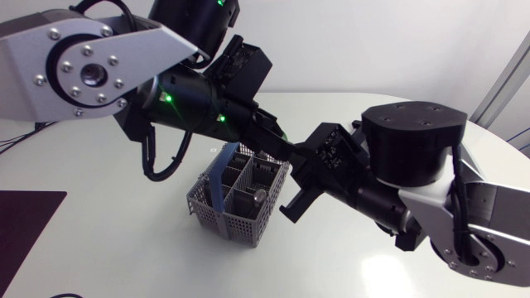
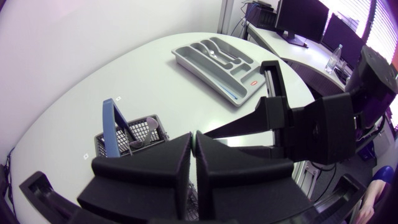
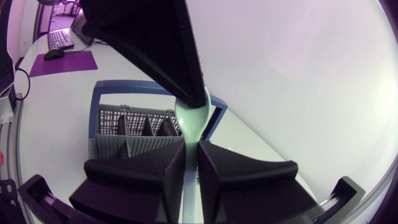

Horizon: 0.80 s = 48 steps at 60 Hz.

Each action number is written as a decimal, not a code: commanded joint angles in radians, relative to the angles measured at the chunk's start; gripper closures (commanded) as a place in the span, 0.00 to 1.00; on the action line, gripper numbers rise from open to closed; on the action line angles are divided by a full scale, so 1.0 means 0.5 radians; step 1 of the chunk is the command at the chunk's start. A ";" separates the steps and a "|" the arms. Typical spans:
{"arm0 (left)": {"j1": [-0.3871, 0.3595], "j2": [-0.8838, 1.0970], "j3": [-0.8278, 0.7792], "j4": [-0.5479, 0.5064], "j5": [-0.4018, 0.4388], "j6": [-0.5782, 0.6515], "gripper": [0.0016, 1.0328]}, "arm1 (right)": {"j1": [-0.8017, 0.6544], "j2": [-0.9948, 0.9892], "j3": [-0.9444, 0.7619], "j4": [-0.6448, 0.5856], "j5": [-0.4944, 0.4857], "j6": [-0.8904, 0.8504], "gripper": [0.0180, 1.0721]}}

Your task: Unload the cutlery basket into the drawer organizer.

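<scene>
The grey cutlery basket (image 1: 201, 204) with a blue handle (image 1: 217, 178) stands mid-table; a metal piece (image 1: 258, 197) lies in one compartment. Above its right rim my two grippers meet. In the right wrist view a pale green utensil (image 3: 191, 119) hangs from my left gripper's black fingers (image 3: 165, 50) and runs down between my right gripper (image 3: 191, 152), whose fingers press it from both sides. My left gripper (image 2: 193, 142) is shut, with the right gripper (image 2: 249, 124) just ahead of it. The grey drawer organizer (image 2: 186, 62) lies farther off and holds a spoon (image 2: 214, 55).
A dark mat (image 1: 25, 223) lies at the table's left edge. Both arms crowd the space over the basket's right side. Bare white tabletop (image 1: 124, 248) spreads in front of the basket.
</scene>
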<state>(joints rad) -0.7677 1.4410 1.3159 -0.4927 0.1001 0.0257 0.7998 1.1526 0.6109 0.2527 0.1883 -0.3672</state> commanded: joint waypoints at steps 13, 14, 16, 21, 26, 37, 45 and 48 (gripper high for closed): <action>0.008 0.017 0.077 -0.027 0.027 -0.024 0.75 | 0.023 -0.023 -0.059 -0.054 -0.011 -0.017 0.94; 0.008 0.017 0.077 -0.027 0.027 -0.024 0.74 | 0.023 -0.026 -0.062 -0.058 -0.011 -0.017 0.94; 0.008 0.014 0.093 -0.027 0.027 -0.024 0.65 | 0.023 -0.035 -0.068 -0.070 -0.014 -0.017 0.94; 0.014 0.011 0.123 -0.027 0.027 -0.024 0.45 | 0.014 -0.053 -0.074 -0.097 -0.057 -0.017 0.94; 0.051 -0.020 0.148 0.010 0.024 -0.024 0.36 | -0.010 -0.081 -0.078 -0.156 -0.122 -0.014 0.94; 0.146 -0.078 0.191 0.043 0.005 -0.039 0.32 | -0.268 -0.152 -0.090 -0.288 -0.401 -0.023 0.94; 0.189 -0.112 0.126 0.043 -0.050 0.010 0.32 | -0.673 -0.179 -0.074 -0.410 -0.757 -0.140 0.94; 0.189 -0.127 0.093 0.037 -0.102 0.050 0.32 | -0.845 -0.176 -0.068 -0.435 -0.889 -0.204 0.94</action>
<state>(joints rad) -0.6830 1.4059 1.3754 -0.4740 0.0689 0.0299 0.4587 1.0756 0.5941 0.0570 -0.2081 -0.4152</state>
